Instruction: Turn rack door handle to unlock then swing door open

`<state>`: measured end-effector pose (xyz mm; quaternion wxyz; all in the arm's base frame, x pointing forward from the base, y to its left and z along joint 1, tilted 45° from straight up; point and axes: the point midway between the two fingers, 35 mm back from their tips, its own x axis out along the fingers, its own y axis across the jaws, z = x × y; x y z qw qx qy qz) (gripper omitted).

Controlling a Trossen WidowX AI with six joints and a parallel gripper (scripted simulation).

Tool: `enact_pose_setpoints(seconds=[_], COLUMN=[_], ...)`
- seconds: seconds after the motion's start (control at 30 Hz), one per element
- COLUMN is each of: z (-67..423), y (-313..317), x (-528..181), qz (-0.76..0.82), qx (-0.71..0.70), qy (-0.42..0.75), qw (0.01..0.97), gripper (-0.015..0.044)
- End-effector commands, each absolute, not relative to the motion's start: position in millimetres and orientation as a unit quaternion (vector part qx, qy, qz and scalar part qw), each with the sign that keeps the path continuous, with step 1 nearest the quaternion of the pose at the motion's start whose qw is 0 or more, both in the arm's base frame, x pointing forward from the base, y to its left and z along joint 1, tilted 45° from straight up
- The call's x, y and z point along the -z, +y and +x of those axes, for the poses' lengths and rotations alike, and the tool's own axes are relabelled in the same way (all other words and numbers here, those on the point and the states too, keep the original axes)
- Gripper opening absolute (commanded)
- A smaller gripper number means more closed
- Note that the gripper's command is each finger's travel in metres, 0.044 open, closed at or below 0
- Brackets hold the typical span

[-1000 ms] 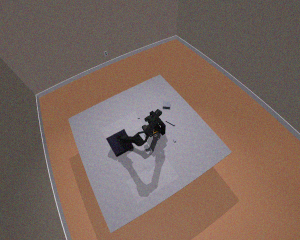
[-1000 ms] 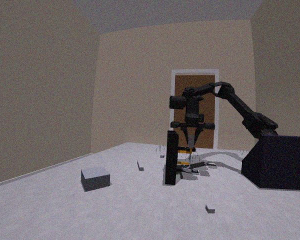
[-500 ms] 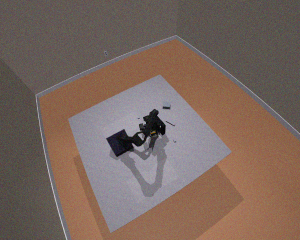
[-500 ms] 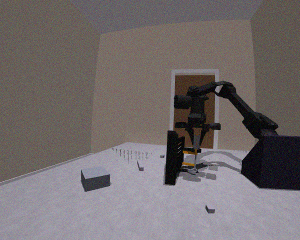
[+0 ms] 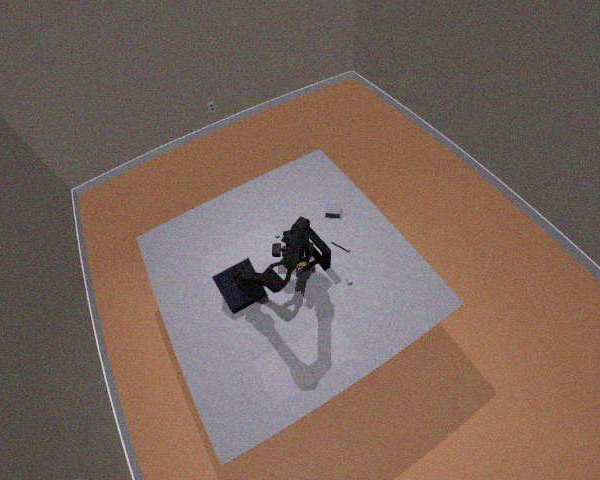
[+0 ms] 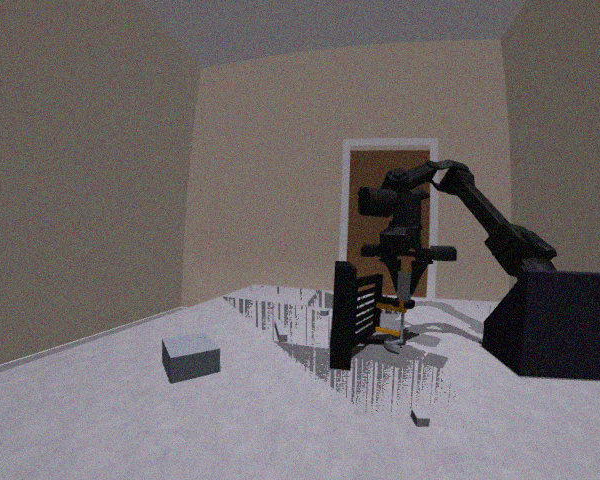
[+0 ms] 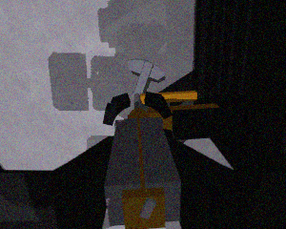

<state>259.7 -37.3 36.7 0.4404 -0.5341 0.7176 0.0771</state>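
The black rack frame stands upright on the table. Its black slatted door stands at an angle to the frame, partly open; the exact angle cannot be told. The upright grey handle is joined to the door by orange brackets. My gripper points down and is shut on the handle, one dark fingertip on each side. How far the handle is turned cannot be told. In the top view the arm hides most of the handle.
A grey box lies beyond the frame. A thin bar and small blocks lie around the rack. The arm's dark base stands on the handle's side. The white table has open edges.
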Motion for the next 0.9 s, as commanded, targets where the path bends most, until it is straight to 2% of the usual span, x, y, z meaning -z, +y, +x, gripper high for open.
enact_pose_setpoints(seconds=[0.0, 0.87], z=[258.8, 235.1], y=[-34.5, -3.3], x=[-34.9, -5.2], qz=[-0.515, -0.42], qx=[-0.043, 0.089], qy=[0.715, 0.711], qw=[0.47, 0.557], gripper=[0.0026, 0.0026])
